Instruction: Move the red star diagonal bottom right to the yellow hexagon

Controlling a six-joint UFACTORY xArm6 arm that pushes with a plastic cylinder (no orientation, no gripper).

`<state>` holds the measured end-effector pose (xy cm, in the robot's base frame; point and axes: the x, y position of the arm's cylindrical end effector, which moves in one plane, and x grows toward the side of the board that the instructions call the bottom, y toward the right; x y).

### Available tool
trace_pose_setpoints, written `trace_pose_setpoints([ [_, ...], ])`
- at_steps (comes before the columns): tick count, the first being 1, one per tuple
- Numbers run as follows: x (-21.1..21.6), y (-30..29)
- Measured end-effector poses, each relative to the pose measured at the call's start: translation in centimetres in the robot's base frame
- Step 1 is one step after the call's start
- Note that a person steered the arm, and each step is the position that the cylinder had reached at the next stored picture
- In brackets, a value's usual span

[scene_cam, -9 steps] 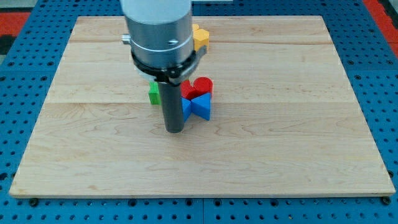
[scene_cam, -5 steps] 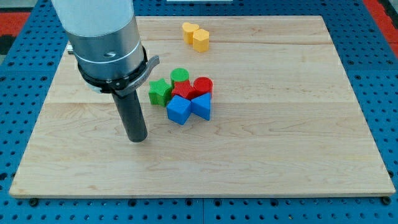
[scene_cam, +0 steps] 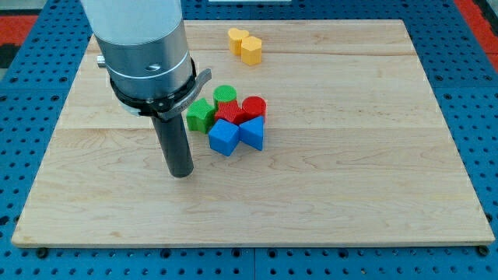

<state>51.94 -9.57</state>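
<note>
A wooden desk carries a tight cluster of blocks. The red star sits mid-cluster, well below the yellow hexagon. The rod has no claw; its tip rests left of and below the star. Freeing the star first seems wise.

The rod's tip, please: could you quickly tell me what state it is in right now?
My tip: no pincer, holding nothing; it rests on the board, left of the blue cube and apart from it, touching no block.
</note>
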Motion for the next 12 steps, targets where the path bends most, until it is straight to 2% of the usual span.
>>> trace_pose_setpoints([
  [2,-0.3,2.3],
  [4,-3.8,2.5],
  [6,-6.9,7.3],
  [7,-6.7,4.2],
  [8,-7.4,4.0],
  [12,-16.0,14.8],
])
